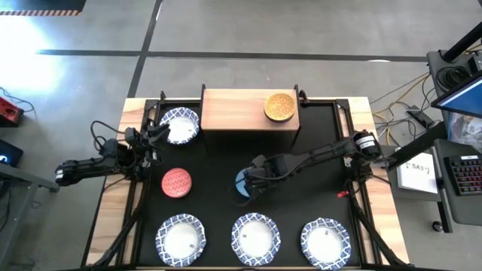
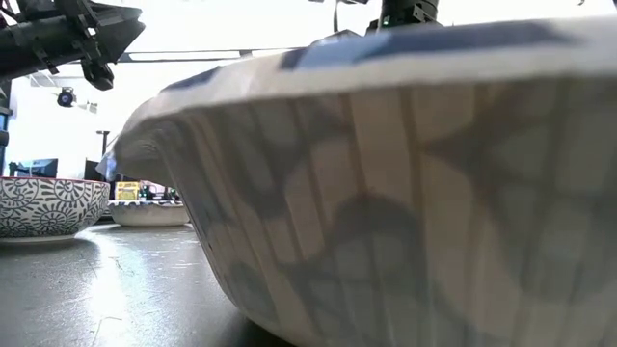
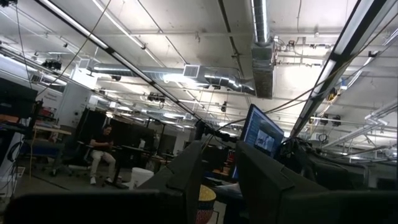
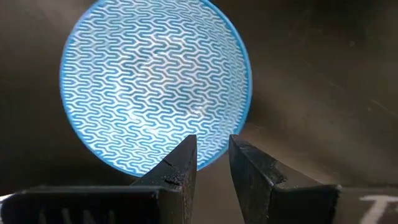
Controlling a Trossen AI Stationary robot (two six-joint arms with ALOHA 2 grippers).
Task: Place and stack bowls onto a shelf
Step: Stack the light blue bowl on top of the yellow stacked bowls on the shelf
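Note:
The light-wood shelf stands at the table's far side, and a yellow-tan bowl sits on its right end. A blue wave-patterned bowl rests on the black mat, mostly hidden under my right gripper in the high view. The red bowl lies to its left. A white blue-rimmed bowl sits left of the shelf, beside my left gripper. That gripper is raised, tipped upward, open and holding nothing. Three more white bowls line the near edge. My right gripper straddles the blue bowl's rim on the side toward the table's right. One finger stands over the bowl's inside and the other outside. It comes from above, pointing down. The bowl sits level on the mat.
In the low view one white bowl fills most of the picture, with a dark-patterned bowl and another bowl behind it. The shelf's left half is bare wood. Cables and a keyboard lie off the table's right side.

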